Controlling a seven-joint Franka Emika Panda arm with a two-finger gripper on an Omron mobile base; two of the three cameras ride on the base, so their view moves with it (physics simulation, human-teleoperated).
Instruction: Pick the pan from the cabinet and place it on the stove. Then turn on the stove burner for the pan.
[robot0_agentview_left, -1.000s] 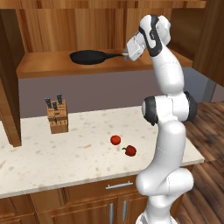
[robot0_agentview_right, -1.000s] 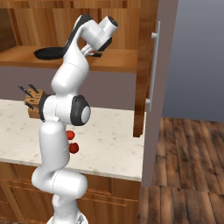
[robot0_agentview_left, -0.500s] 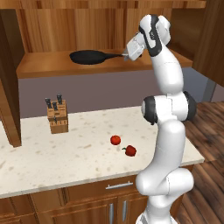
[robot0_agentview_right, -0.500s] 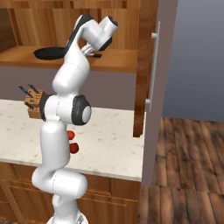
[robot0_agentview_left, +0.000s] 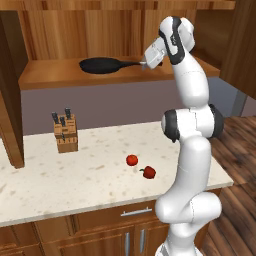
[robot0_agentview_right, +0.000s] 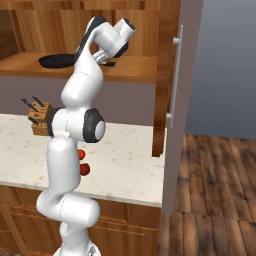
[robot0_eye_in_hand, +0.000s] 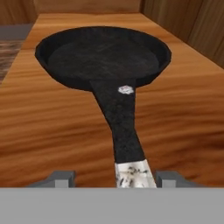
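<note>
The black pan (robot0_agentview_left: 102, 65) (robot0_agentview_right: 55, 61) (robot0_eye_in_hand: 103, 57) lies flat on the wooden shelf of the open cabinet (robot0_agentview_left: 50, 79), with its long handle pointing right toward my hand. My gripper (robot0_agentview_left: 144, 64) (robot0_agentview_right: 107, 62) (robot0_eye_in_hand: 117, 178) is at the handle's silvery part (robot0_eye_in_hand: 133, 175). In the hand view this part lies between the two fingers (robot0_eye_in_hand: 61, 177), closer to the right one, with a gap showing on each side. The gripper is open around the handle. The stove is out of view.
On the speckled counter (robot0_agentview_left: 75, 180) below stand a knife block (robot0_agentview_left: 66, 132) (robot0_agentview_right: 40, 116), a red tomato (robot0_agentview_left: 132, 160) and a red pepper (robot0_agentview_left: 148, 172). The open cabinet doors (robot0_agentview_left: 10, 100) (robot0_agentview_right: 172, 75) hang at both sides of the shelf.
The gripper's fingers have drawn closer together around the handle. The arm and the pan stay where they were.
</note>
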